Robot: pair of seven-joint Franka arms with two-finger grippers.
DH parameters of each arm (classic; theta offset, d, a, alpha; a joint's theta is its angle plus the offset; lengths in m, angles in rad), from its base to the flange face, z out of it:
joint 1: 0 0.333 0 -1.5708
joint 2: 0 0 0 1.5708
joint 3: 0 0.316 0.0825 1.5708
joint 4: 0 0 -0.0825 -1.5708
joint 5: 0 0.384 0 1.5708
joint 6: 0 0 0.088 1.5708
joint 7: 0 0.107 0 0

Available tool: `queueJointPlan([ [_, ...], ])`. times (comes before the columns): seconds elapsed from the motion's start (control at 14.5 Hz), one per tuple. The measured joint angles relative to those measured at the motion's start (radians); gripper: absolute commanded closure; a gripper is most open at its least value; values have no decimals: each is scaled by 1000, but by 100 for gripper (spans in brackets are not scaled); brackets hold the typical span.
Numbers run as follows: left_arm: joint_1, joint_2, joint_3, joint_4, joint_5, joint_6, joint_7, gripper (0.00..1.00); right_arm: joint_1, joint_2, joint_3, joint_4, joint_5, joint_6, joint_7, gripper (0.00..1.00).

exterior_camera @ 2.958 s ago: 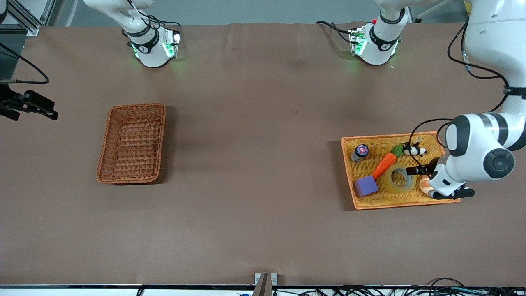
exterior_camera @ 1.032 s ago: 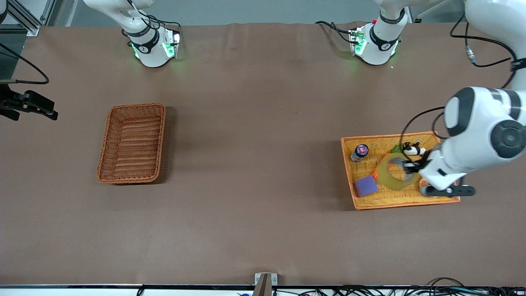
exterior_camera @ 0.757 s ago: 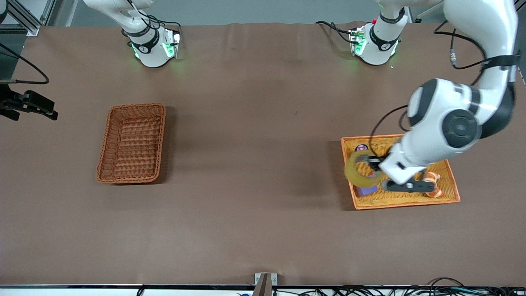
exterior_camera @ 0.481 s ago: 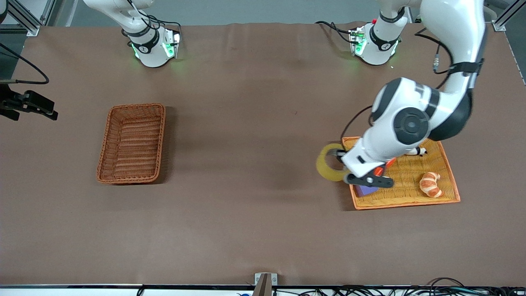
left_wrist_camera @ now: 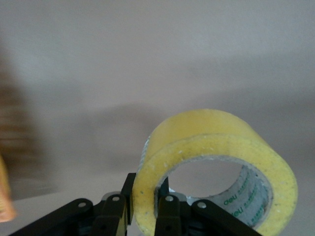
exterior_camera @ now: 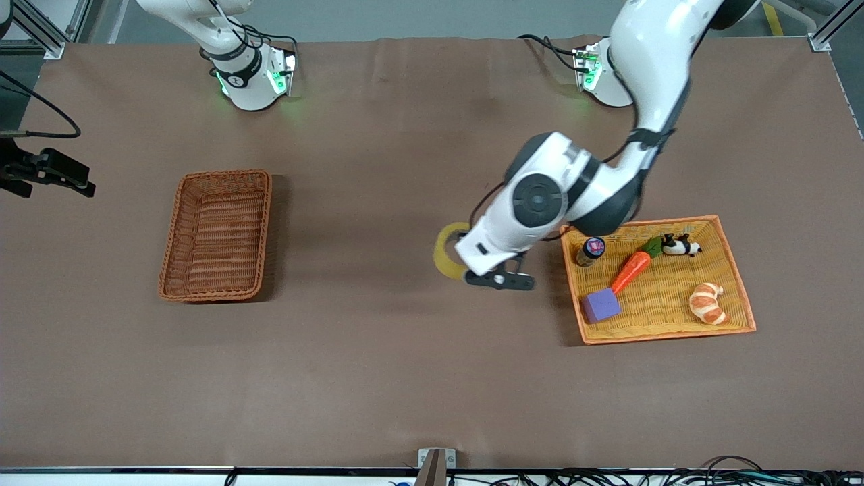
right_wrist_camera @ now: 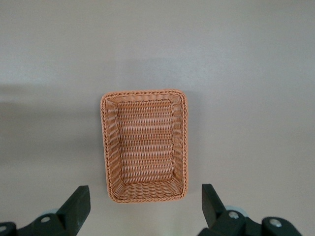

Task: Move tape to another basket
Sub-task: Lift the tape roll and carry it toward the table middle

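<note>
We see left gripper (left_wrist_camera: 144,216) clamped on tape (left_wrist_camera: 216,162) wall over bare table | right gripper (right_wrist_camera: 142,209) waits, fingers apart | risk — roll swings loose short of basket (exterior_camera: 217,234)

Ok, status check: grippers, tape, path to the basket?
Left gripper shut on tape, over bare table. Right gripper open, waiting high above wicker basket. Nothing in between.

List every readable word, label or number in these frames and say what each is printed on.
"deli", in green, repeated on the grey inner lining of the tape, held by the left tool over bare table.
Small bottle in the yellow tray: cap label too small to read.
Nothing else carries text.
</note>
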Motion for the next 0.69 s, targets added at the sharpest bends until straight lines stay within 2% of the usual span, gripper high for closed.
queueJointPlan([
  [0.21,-89,88,5,23,0,82,-59,92,0,0,0,0,0,0,0,0],
  [0.48,-168,191,18,99,0,200,-74,93,0,0,-1,0,0,1,0,0],
  [0.69,-202,240,18,144,0,211,-41,92,0,0,-2,0,0,2,0,0],
])
